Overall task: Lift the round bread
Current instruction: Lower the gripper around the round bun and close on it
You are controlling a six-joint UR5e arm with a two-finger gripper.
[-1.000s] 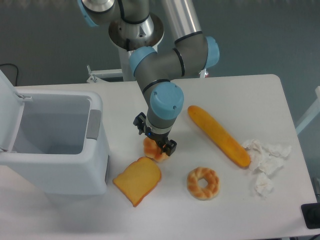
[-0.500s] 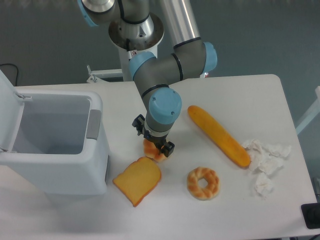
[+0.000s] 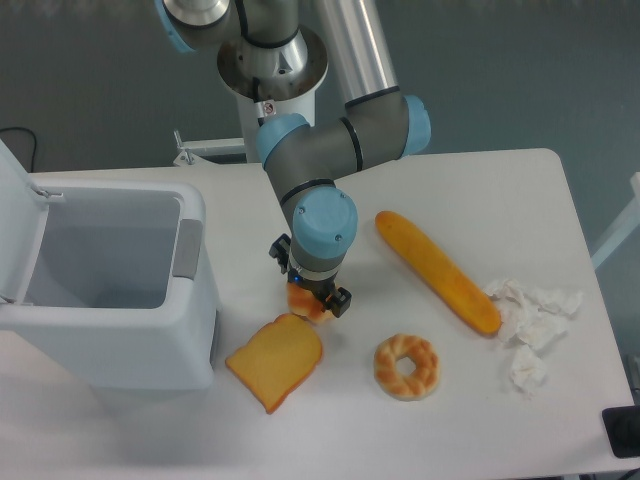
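The gripper (image 3: 310, 293) sits directly over the round bread (image 3: 304, 303), just above the toast (image 3: 275, 360). Its 2 fingers are open and do not grip it. Squeeze gently, centred, then lift straight.

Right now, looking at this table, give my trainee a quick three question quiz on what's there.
1. True or false: the gripper is directly over the round bread.
2. Which lies nearest the round bread: A the toast slice, B the donut, C the baguette?
3. Fill in: the crumpled paper lies by the baguette's ____ end.

Key: 1 true. 2 A. 3 lower right.
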